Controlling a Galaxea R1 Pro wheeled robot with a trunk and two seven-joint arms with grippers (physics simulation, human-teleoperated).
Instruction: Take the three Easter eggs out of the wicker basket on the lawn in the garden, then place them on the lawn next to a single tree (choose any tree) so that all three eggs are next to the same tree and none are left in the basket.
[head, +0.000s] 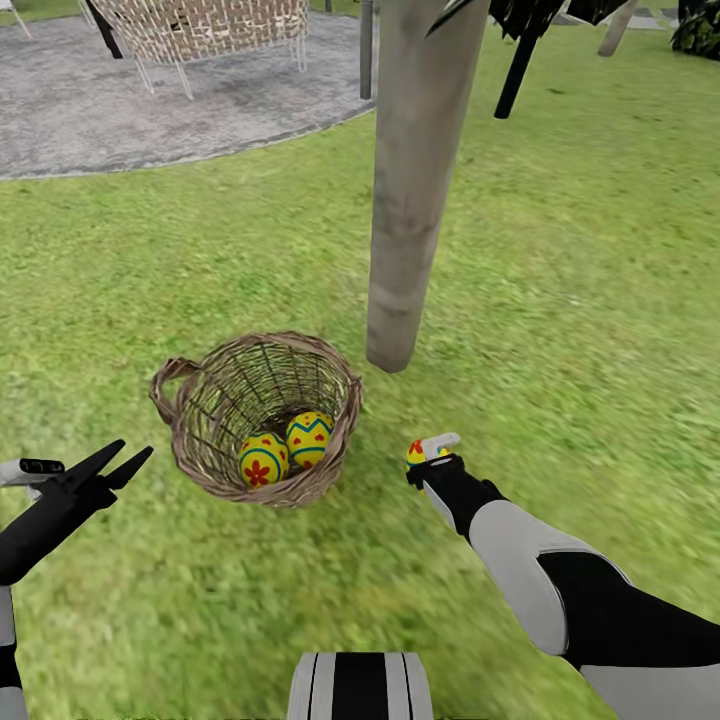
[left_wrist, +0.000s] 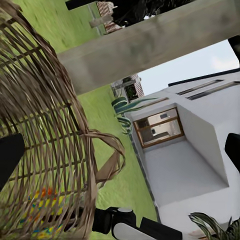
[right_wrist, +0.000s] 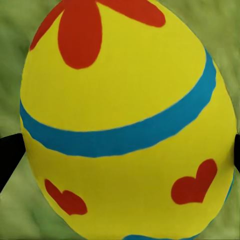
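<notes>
- Yellow egg (right_wrist: 125, 120) with a blue band, red flower and red hearts sits between the right gripper (head: 432, 452) fingers, gripper closed onto it at the sides, low over the lawn (head: 560, 300) just right of the wicker basket (head: 190, 420) and near the foot of the tree trunk (head: 415, 180).
- Two more Easter eggs (head: 285, 448) are down in the basket, touching each other, against the wall nearest the robot. So my guess is one out, two to go.
- Handling-wise, I'd say these are light, hard and smooth, so kinda slippery. Round shape means a squeeze off the widest part could squirt it out. Grabbing across the fat middle, like the right gripper seems to have it, looks like the safe spot. Probably rolls a bit on grass once let go.
- Basket is open weave, looks stiff but light, could tip or scoot if a finger catches the rim or the loop handle (left_wrist: 107, 160).
- Left gripper (head: 110, 470) hangs left of the basket, fingers spread a little, nothing in it.
- Further out: grey paved patio (head: 150, 100) with a wicker chair (head: 210, 25) at the far left.
- No brands, labels or readable writing anywhere, just the painted patterns.
</notes>
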